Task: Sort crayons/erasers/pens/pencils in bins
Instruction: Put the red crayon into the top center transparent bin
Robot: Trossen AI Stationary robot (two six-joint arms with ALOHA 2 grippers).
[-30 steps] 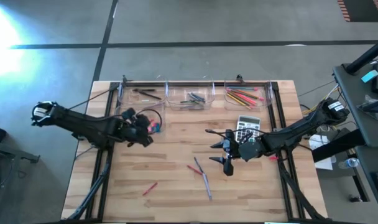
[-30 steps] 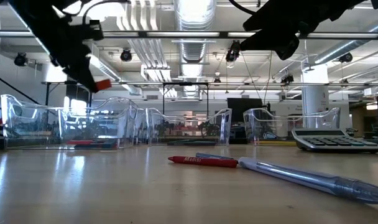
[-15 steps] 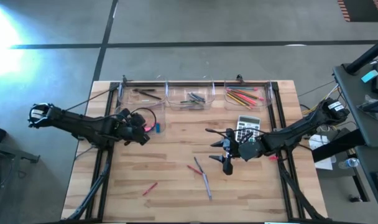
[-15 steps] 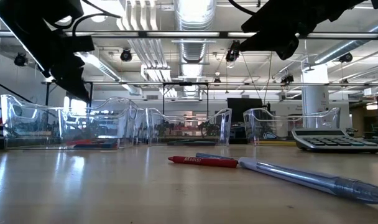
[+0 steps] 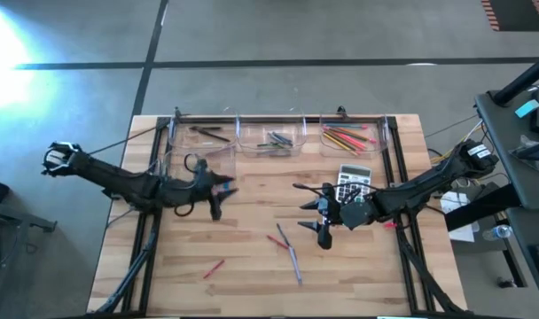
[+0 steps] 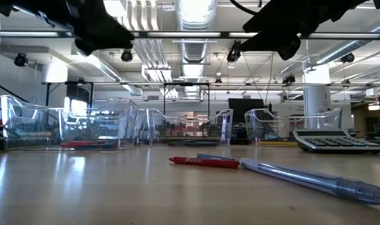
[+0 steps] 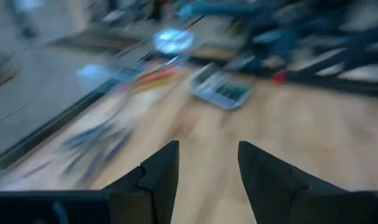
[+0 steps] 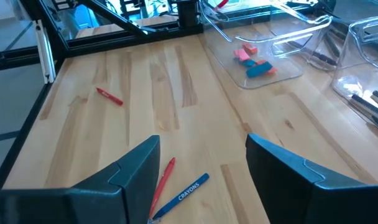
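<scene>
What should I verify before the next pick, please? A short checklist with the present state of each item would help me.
1. Left gripper empty: ok, nothing shows between its open jaws.
2. Right gripper ready: ok, jaws open above the table, holding nothing.
3. Erasers in a bin: ok, pink and blue blocks lie inside the clear tray.
4. Table cleared: not ok, two red crayons, a blue crayon and a pen lie loose on the wood.
5. Calculator clear of the loose items: ok, it sits apart near the far bins.
6. Left wrist view usable for aiming: not ok, it is blurred.
</scene>
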